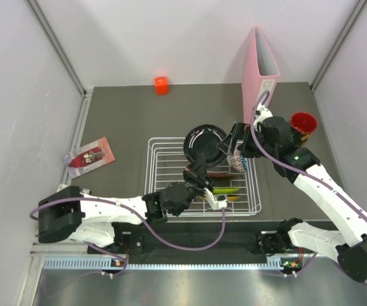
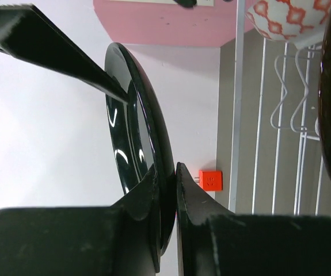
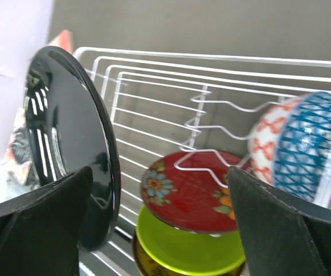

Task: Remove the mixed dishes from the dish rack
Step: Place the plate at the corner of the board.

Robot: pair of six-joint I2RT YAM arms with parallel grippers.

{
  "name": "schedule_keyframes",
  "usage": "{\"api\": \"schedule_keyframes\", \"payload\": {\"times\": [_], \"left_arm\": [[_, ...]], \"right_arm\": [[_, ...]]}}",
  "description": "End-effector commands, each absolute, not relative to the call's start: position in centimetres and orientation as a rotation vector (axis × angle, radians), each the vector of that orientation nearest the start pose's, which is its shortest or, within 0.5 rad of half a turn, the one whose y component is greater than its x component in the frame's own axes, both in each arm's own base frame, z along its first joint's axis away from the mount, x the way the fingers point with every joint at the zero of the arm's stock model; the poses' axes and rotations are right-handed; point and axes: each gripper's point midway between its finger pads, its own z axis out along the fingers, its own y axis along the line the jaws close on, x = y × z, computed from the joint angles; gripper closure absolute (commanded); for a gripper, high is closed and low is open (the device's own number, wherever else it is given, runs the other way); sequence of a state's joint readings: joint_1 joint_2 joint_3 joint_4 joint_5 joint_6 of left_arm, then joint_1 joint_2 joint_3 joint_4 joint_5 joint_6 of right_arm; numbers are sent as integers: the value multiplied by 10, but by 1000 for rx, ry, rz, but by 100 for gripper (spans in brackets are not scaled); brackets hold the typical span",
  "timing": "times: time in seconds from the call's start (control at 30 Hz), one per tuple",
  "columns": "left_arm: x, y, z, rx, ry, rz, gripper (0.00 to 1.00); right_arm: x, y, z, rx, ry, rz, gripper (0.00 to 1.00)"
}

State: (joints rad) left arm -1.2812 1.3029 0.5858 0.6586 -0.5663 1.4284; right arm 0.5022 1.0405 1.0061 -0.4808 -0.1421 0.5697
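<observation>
Grey tabletop [image 1: 119, 121] walled in white filled the overhead view, with a white wire rack [image 1: 202, 185] at its centre, a pink binder [image 1: 260, 70] standing at upper right, an orange cube [image 1: 161, 85] near the far wall and a printed card [image 1: 89, 155] at the left. From above, the black plate [image 1: 203, 143] was held roughly flat over the rack's far rail, with the left gripper [image 1: 199, 169] below it and the right gripper [image 1: 234, 143] just beside it on the right. A red-and-dark cup [image 1: 303, 124] stood outside the rack, right of the right arm. Only the left wrist camera showed the grasp plainly: the two dark fingers [image 2: 191, 201] were pinched on the plate's rim, one on each face, with the plate roughly level against the white wall. Only the right wrist camera showed that the right gripper's jaws were spread wide and held nothing; the black plate was just inside its left finger, though whether they touched could not be told. That view also laid out what sat in the rack: a red flowered plate [image 3: 194, 195] leaning under a wire divider, a lime green plate [image 3: 182, 247] below it in the frame, a sliver of a gold plate [image 3: 142, 261] at the bottom edge, and a blue, red and white bowl [image 3: 297, 144] tipped on its side at the right.
</observation>
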Motion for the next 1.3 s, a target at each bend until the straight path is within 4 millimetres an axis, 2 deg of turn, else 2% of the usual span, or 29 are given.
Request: {"api": "schedule_keyframes", "payload": {"times": [0.0,0.07,0.13,0.17,0.27,0.43,0.5,0.53,0.6,0.63,0.67,0.8,0.87,0.93,0.97,1.0,1.07,1.1,1.13,1.17,1.2,1.23,1.27], "left_arm": [[224,-323,257,1337,770,526,100],[222,-326,257,1343,774,499,100],[220,-329,258,1333,790,458,100],[219,-329,258,1334,792,449,100],[218,-330,254,1339,802,433,100],[217,-330,254,1337,802,425,100],[217,-331,254,1340,802,426,100],[216,-331,254,1339,803,422,100],[217,-331,253,1334,812,412,100],[216,-331,251,1339,811,412,100],[216,-331,251,1334,817,409,100],[217,-329,253,1310,835,397,100],[217,-328,263,1251,857,367,100],[224,-321,280,1147,931,351,78],[227,-321,295,1060,989,300,67],[232,-314,300,1000,1049,309,49],[239,-309,323,881,1122,237,31],[242,-303,332,823,1156,218,1],[243,-298,343,729,1201,132,1],[251,-292,369,636,1230,81,1],[255,-290,364,655,1291,65,1],[257,-288,371,543,1361,-75,1],[273,-272,397,417,1389,-130,1]], "right_arm": [[266,226,286,-75,1996,987,0],[263,232,284,-102,1996,1024,0],[263,236,285,-112,1977,1061,5],[263,237,288,-113,1959,1072,14],[263,239,293,-106,1915,1103,31],[264,245,278,-118,1976,1114,33],[265,244,272,-108,1988,1103,47],[265,244,271,-107,1990,1101,60],[265,244,267,-101,1991,1105,75],[266,244,266,-101,1994,1104,93],[266,245,263,-98,2006,1101,100],[266,244,259,-99,2014,1093,100],[265,243,262,-106,1999,1091,100],[264,242,272,-115,1960,1098,100],[264,241,276,-120,1945,1097,100],[264,240,286,-121,1918,1095,100],[265,237,294,-123,1902,1078,100],[266,236,303,-121,1885,1074,100],[267,236,307,-121,1878,1072,100],[267,236,316,-122,1856,1074,100],[268,235,320,-119,1843,1072,100],[270,235,325,-115,1826,1072,100],[271,235,332,-112,1809,1074,100]]}}
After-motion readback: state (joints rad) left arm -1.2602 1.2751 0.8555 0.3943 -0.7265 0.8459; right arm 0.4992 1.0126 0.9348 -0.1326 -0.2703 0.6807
